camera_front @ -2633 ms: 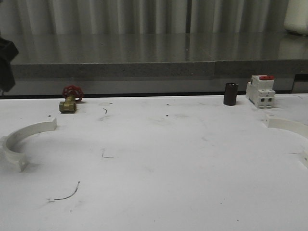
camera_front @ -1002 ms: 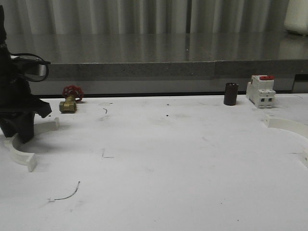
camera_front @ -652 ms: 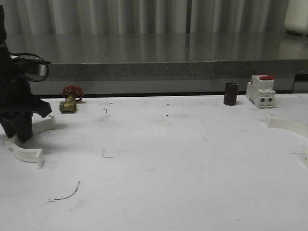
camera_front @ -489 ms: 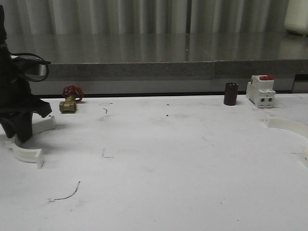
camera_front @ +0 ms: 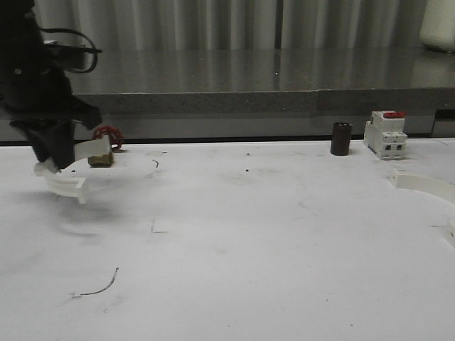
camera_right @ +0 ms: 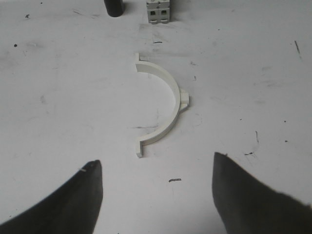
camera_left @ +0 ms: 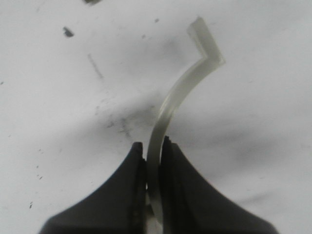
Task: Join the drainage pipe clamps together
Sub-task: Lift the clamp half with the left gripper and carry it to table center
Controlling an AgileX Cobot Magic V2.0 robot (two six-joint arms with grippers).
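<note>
Above the white table [camera_front: 249,241], left gripper [camera_left: 153,156] jaws clamp one clamp [camera_left: 183,92] edge-on; right gripper [camera_right: 156,195] jaws apart.

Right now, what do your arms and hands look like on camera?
Both are black. The left hand ends in two smooth, matte fingers that taper to rounded tips. In the front view the left arm is a dark, bulky shape with a black cable looping off it. The right hand has two broad, dark, wedge-shaped fingers. No markings are legible.
</note>
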